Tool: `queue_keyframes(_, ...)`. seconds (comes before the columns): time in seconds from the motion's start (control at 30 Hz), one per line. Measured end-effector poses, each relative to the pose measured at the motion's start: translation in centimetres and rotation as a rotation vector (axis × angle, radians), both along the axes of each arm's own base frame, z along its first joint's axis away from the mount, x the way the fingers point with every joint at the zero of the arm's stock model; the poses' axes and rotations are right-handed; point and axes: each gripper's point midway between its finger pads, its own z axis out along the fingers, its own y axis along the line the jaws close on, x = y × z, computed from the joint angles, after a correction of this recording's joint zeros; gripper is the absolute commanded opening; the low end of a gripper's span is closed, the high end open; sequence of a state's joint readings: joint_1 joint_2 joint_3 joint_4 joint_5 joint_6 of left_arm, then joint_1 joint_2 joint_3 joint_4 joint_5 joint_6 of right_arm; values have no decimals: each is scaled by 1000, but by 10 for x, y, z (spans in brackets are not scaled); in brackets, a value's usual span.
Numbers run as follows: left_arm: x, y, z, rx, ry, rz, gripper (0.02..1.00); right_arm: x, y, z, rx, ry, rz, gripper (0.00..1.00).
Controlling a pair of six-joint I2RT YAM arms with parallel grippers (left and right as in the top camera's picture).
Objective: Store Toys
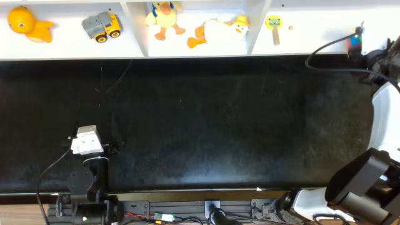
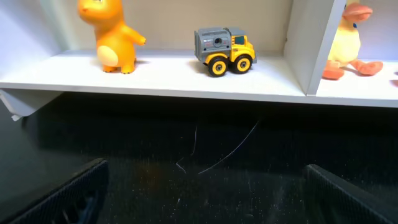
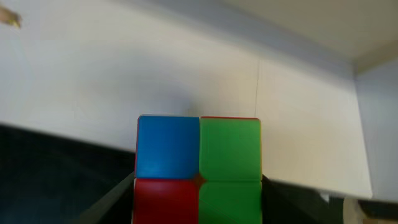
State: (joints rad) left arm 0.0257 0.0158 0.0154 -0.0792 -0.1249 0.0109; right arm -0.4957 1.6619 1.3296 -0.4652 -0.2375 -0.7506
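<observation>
**Desk:** Where is the cube (image 3: pixel 199 149)?

**Photographer:** At two o'clock, pinched in the right gripper (image 3: pixel 198 199) and held tilted at the shelf (image 3: pixel 186 62).

**Desk:** And the left gripper (image 2: pixel 205 186)?

**Photographer:** Parked at eight o'clock, fingers spread and holding nothing. It faces the truck (image 2: pixel 224 50), out of the way.

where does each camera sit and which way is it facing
Top: overhead, looking down on table and shelf; left arm and right arm at bottom edge.
Left wrist: low over the table, facing the shelf; own open fingers.
Right wrist: facing the white shelf; own fingers clamp a coloured cube.
Shared: top and left wrist both show the toy truck.
</observation>
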Motion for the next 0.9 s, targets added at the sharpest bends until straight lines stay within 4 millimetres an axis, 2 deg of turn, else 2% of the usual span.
queue_keyframes(0.3,0,0,0,0,0,0,998,12,7,11,54,-71,-1,408)
queue_keyframes(0.67,0,0,0,0,0,0,998,24,14,-17,146,-49,20,400)
queue_keyframes(0.9,0,0,0,0,0,0,998,32,12,-11,138,-89,29,408)
